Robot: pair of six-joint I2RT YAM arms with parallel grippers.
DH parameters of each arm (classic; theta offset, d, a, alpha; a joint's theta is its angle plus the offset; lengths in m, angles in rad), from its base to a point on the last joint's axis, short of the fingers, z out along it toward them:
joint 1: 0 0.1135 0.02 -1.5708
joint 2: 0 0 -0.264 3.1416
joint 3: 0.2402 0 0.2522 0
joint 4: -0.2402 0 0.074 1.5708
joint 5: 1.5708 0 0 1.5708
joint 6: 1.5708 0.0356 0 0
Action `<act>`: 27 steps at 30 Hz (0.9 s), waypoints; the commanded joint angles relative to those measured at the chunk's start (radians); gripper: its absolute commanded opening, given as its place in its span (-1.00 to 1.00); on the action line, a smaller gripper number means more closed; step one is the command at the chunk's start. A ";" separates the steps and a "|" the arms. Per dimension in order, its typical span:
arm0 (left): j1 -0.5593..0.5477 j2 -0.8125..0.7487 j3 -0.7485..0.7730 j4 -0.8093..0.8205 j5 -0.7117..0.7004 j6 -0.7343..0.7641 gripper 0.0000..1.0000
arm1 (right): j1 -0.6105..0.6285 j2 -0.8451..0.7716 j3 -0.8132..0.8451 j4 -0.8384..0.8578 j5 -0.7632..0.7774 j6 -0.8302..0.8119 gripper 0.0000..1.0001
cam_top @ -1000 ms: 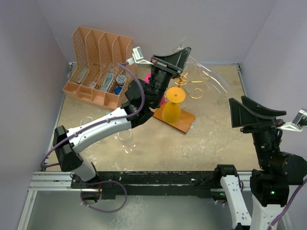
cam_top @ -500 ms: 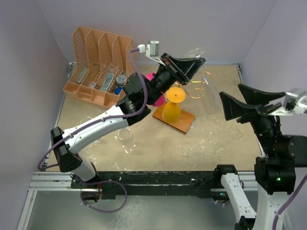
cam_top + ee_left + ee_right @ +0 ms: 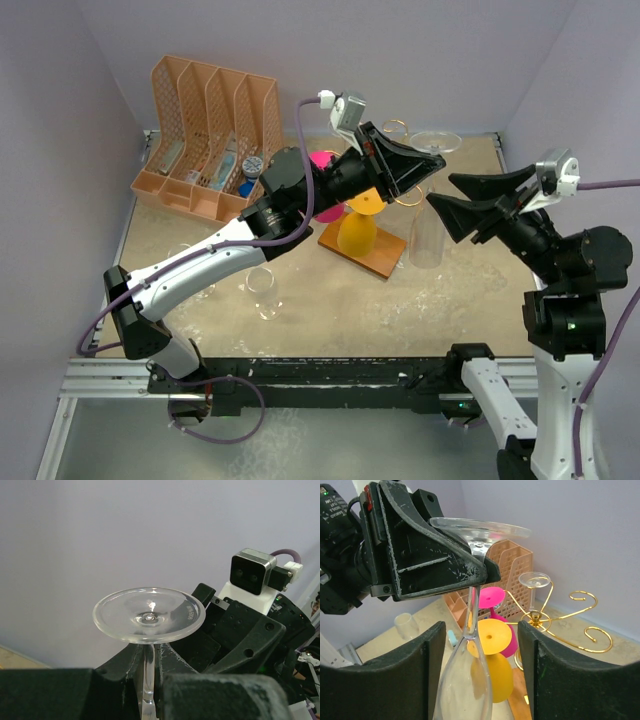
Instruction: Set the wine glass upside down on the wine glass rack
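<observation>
Two pairs of jaws meet around one wine glass (image 3: pixel 427 235), which hangs upside down in the air with its flat round foot on top and its long narrow bowl pointing at the worktop (image 3: pixel 330 300). The glass is clear and smooth, with a thin straight stem. The left jaws, black, wedge-shaped and scuffed with whitish marks, are closed on that stem just under the foot, as the left wrist view shows. The right jaws stand spread apart; in the right wrist view their broad matte black fingers (image 3: pixel 390 680) flank the bowl, one on each side, and whether they touch it cannot be told.

From above, the glass hangs just to the right of the wine glass rack (image 3: pixel 385 258), beside it and not on it. The rack is thin gold wire, curled into spirals at the arm ends, rising from a rectangular brown wooden base. An opaque yellow glass (image 3: pixel 357 230) and a pink glass (image 3: pixel 325 160) sit inverted at the rack. Behind, to the left, stands an orange perforated plastic file organizer (image 3: pixel 205 120).
</observation>
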 commanded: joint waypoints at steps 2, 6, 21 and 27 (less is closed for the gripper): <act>0.000 -0.032 0.050 0.043 0.057 0.003 -1.00 | 0.005 0.050 -0.027 0.048 -0.074 -0.032 0.07; -0.001 -0.023 0.055 0.050 0.094 -0.016 -1.00 | 0.004 0.057 -0.058 0.076 -0.095 -0.028 -0.11; -0.006 -0.021 0.027 0.108 0.122 -0.062 -1.00 | 0.005 0.071 -0.094 0.182 -0.184 0.034 -0.36; -0.008 -0.020 0.015 0.119 0.127 -0.078 -1.00 | 0.005 0.084 -0.103 0.218 -0.202 0.057 -0.72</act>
